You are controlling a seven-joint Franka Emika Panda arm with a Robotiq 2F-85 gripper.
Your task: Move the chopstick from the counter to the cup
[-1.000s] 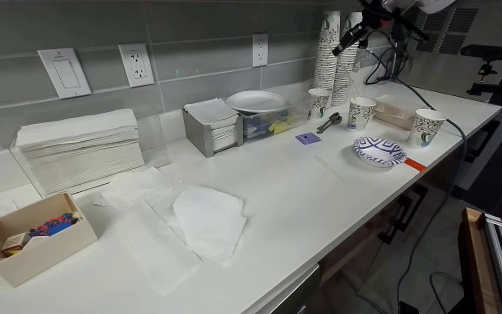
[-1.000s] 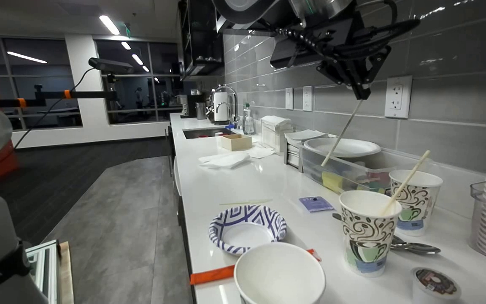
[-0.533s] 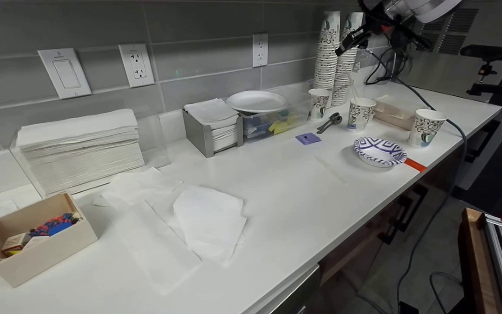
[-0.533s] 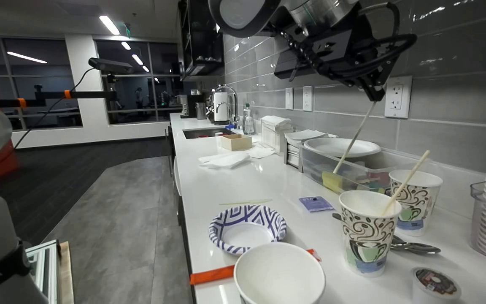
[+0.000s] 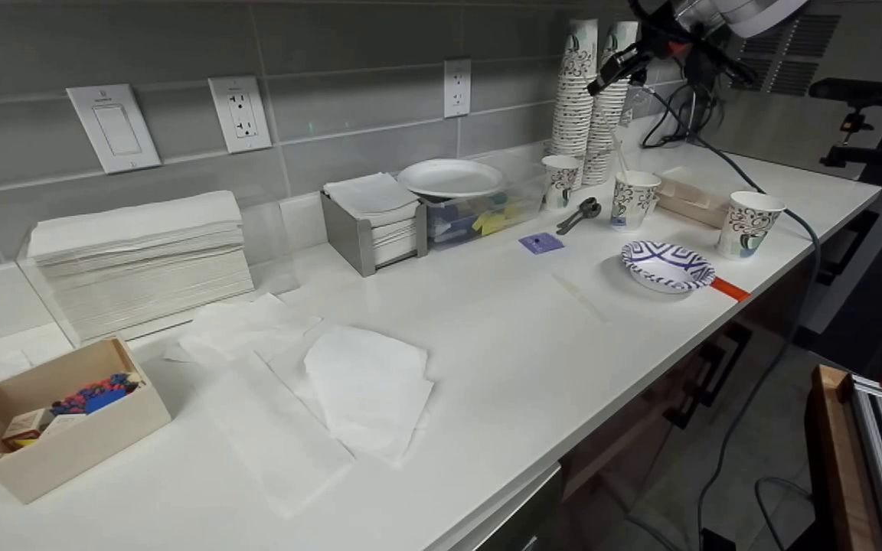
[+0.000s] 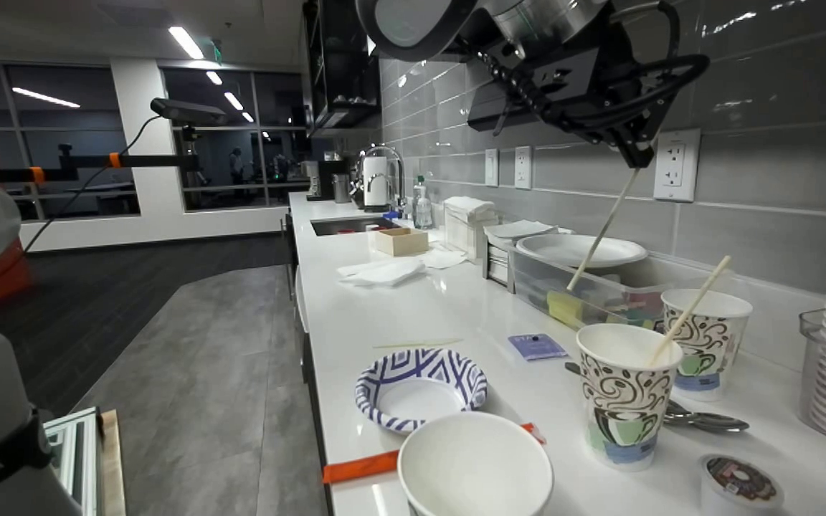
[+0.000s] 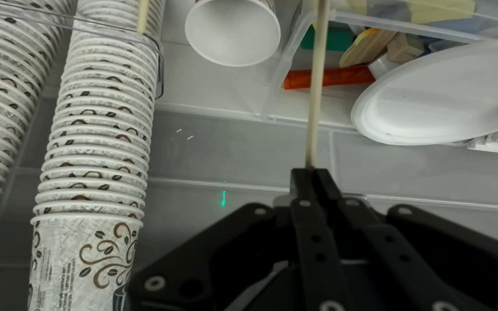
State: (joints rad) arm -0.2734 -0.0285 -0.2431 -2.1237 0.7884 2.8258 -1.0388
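Note:
My gripper (image 7: pixel 311 172) is shut on the upper end of a pale wooden chopstick (image 7: pixel 317 86), which points away from the fingertips. In an exterior view the gripper (image 6: pixel 635 161) is high in front of the tiled wall, and the held chopstick (image 6: pixel 601 233) slants down in front of the clear bin. A patterned paper cup (image 6: pixel 624 408) on the counter (image 6: pixel 377 308) holds another chopstick (image 6: pixel 692 308) leaning against its rim. A further thin pale stick (image 6: pixel 416 345) lies on the counter; it also shows faintly in an exterior view (image 5: pixel 580 297).
A second cup (image 6: pixel 707 344) stands behind, and a third cup (image 6: pixel 475 466) in front. A patterned bowl (image 6: pixel 420 390), purple packet (image 6: pixel 536 346), spoons (image 6: pixel 714 421), coffee pod (image 6: pixel 741 484) and clear bin (image 6: pixel 563 290) are around. Tall cup stacks (image 5: pixel 575 99) stand by the wall.
In an exterior view my gripper has shifted slightly right with the chopstick in it, whose lower tip moved right and a little down, then up slightly. The things on the counter have not moved.

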